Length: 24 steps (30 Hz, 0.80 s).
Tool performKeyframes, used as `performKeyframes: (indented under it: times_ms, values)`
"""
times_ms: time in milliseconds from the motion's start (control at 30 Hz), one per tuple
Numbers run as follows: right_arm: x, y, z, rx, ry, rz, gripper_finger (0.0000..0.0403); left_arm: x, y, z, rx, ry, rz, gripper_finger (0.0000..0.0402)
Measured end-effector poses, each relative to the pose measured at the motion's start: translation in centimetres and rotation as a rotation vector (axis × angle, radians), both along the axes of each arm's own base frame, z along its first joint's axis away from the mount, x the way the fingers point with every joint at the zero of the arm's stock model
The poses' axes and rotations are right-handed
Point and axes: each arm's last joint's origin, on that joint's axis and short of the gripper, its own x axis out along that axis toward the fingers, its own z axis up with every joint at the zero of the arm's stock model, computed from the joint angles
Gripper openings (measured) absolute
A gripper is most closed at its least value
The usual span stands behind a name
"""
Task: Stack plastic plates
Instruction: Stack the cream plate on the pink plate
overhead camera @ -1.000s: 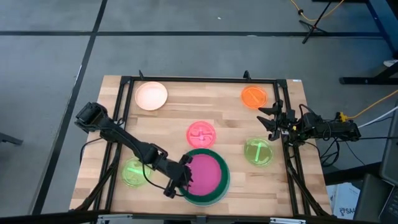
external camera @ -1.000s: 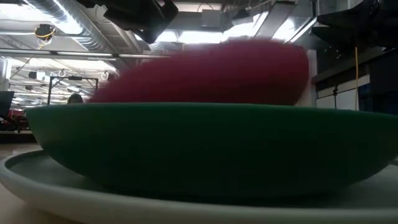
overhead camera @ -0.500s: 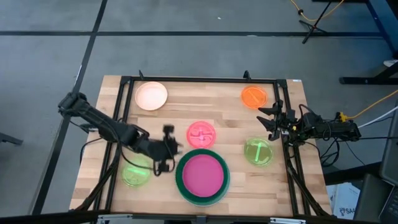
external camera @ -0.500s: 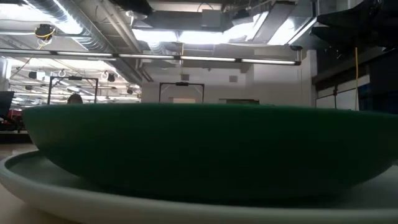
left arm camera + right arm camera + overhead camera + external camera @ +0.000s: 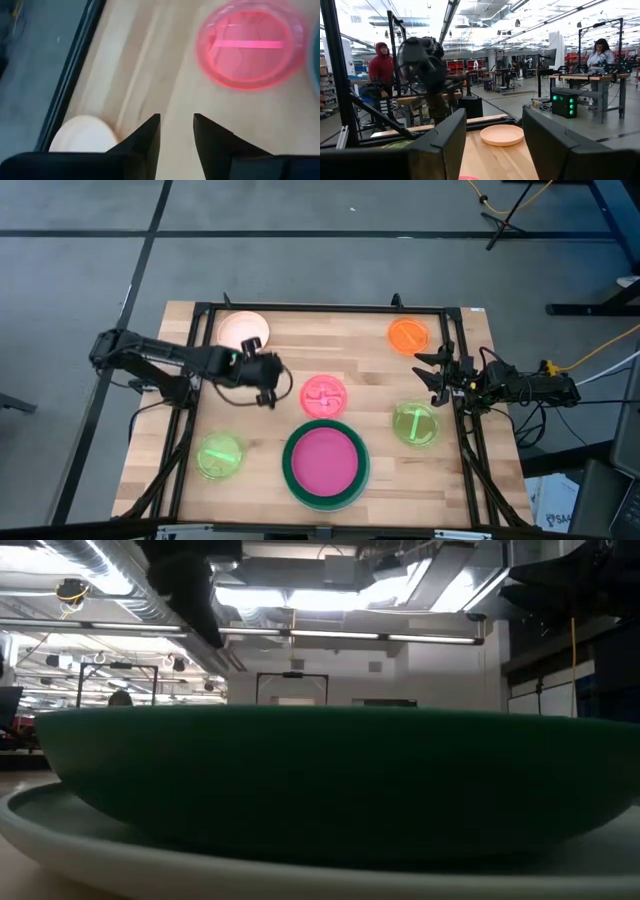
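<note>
In the high view a stack sits near the table's near edge: the magenta plate (image 5: 324, 460) lies flat in the dark green plate (image 5: 288, 470), which rests on the light blue plate (image 5: 90, 840). My left gripper (image 5: 272, 383) hovers open between the peach plate (image 5: 240, 328) and the pink plate (image 5: 324, 395). In the left wrist view my left gripper (image 5: 176, 125) sees the pink plate (image 5: 247, 50) ahead and the peach plate (image 5: 82, 136) beside it. The orange plate (image 5: 407, 335) and two lime green plates (image 5: 415, 423) (image 5: 220, 457) lie apart. My right gripper (image 5: 428, 377) waits open at the right edge.
A black frame (image 5: 320, 308) runs along the table's far and side edges. Bare wood lies between the pink plate and the orange plate. People stand at benches in the room beyond the table (image 5: 382, 65) (image 5: 600, 52).
My left gripper let go of the magenta plate, which was tilted above the dark green plate and now lies flat in it. The gripper then rose and swung toward the table's left and far edge, ending between the peach and pink plates.
</note>
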Motion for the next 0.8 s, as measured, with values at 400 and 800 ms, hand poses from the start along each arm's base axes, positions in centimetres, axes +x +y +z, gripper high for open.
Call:
performKeyframes:
  times_ms: [400,800]
  values:
    - [0.1,0.0,-0.2,-0.001,0.023,0.002,0.0188,-1.2,6.3,-0.3,0.012,0.061,0.303,0.0199]
    - [0.1,0.0,-0.2,-0.001,0.021,0.000,0.0188,-3.2,10.9,-3.8,-0.152,0.131,0.331,0.0197]
